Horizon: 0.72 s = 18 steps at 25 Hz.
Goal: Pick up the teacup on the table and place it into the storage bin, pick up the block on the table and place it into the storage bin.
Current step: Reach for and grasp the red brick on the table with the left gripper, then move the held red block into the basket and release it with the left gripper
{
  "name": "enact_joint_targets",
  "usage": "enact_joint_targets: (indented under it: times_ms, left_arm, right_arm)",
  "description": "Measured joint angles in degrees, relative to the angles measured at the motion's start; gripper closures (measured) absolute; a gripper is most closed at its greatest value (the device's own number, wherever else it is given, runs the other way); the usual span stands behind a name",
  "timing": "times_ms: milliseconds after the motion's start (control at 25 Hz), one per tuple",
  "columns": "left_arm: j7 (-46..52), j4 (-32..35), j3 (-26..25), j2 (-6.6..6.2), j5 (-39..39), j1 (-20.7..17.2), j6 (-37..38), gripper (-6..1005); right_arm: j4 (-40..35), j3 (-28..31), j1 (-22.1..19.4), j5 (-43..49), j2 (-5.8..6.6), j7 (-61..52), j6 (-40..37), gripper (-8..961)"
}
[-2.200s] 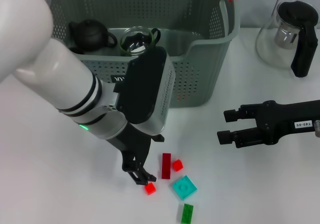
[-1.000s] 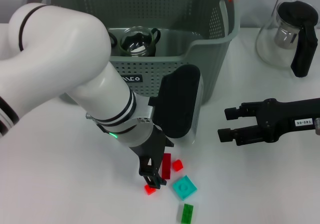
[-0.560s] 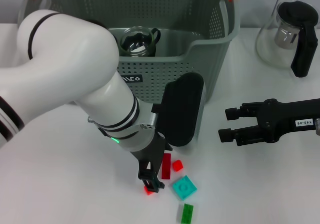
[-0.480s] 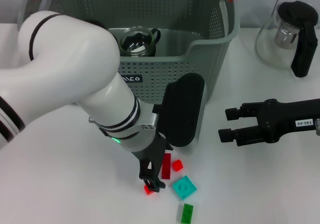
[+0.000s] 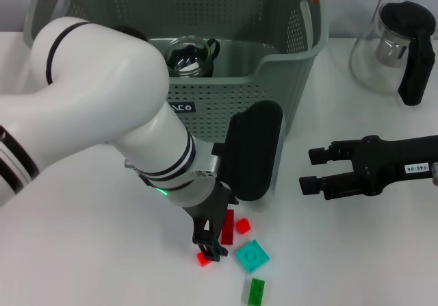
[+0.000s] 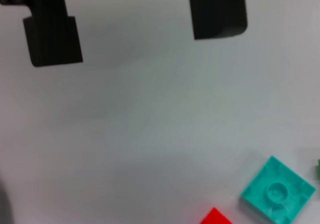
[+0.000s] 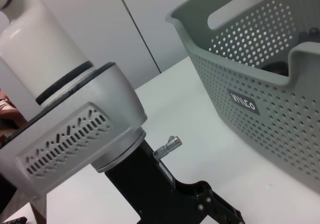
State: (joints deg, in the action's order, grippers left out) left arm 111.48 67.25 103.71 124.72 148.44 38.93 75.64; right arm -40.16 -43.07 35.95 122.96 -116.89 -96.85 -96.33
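Observation:
Low over the table, my left gripper (image 5: 209,246) hangs open just beside a small red block (image 5: 204,259). In the left wrist view its black fingers (image 6: 52,41) stand wide apart over bare table, and the red block (image 6: 216,217) lies outside them, next to a teal block (image 6: 277,194). A dark red brick (image 5: 227,226), another small red block (image 5: 242,226), the teal block (image 5: 252,256) and a green block (image 5: 256,291) lie close by. A glass teacup (image 5: 186,56) sits inside the grey-green storage bin (image 5: 274,80). My right gripper (image 5: 308,171) hovers open to the right.
A glass kettle with a black lid and handle (image 5: 400,49) stands at the back right. My left arm hides part of the bin's inside. The right wrist view shows the bin wall (image 7: 260,83) and the left arm's wrist housing (image 7: 80,139).
My left arm swung rightward and its gripper came down next to the small red block. It has barely shifted in the last half second. The right arm stayed put.

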Motion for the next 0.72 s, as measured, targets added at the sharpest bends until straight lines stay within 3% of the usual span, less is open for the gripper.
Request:
enact_joint_targets:
  times_ms: [560,680,720]
  left_arm:
    - [1.0,-2.0,0.7,-0.06,-0.1,1.6,-0.2,99]
    - [1.5,-2.0,0.7,-0.10,-0.1,1.8,0.2,315]
    - [1.5,-2.0,0.7,-0.11,-0.1,1.8,0.3,320]
  right_arm:
    - [0.0,0.1,-0.1,0.0,-0.09,0.1,0.0,84]
    - [0.0,0.1,-0.1,0.0,-0.09,0.1,0.0,84]
    - [0.0,0.1,-0.1,0.0,-0.09,0.1,0.0,84]
